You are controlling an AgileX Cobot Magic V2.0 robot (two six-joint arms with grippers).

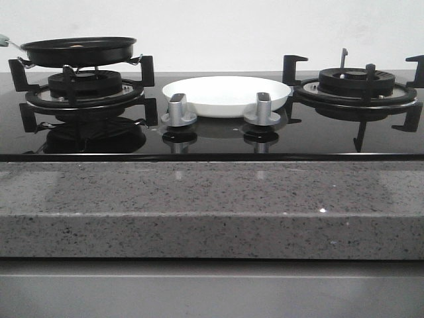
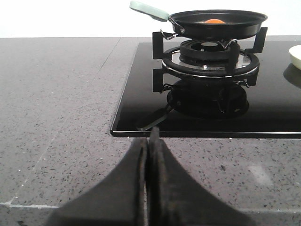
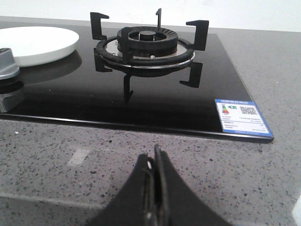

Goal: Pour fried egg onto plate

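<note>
Black pan (image 2: 216, 23) holding fried egg (image 2: 214, 21) flat, white plate (image 1: 225, 95) level, both tools (image 2: 147, 141) (image 3: 155, 157) closed, empty.

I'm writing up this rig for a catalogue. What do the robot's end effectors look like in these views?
Only the fingers show. The left end effector and the right end effector each have two matte black fingers, broad at the base and tapering to a thin tip. No cables, markings or arm links are visible.

Light was even, soft and fairly bright. The glossy black hob (image 1: 218, 136) mirrored the burners and knobs, and the plate (image 3: 37, 43) threw a soft shadow. The near fingertips (image 2: 149, 188) were dark, slightly blurred; backgrounds stayed sharp.
</note>
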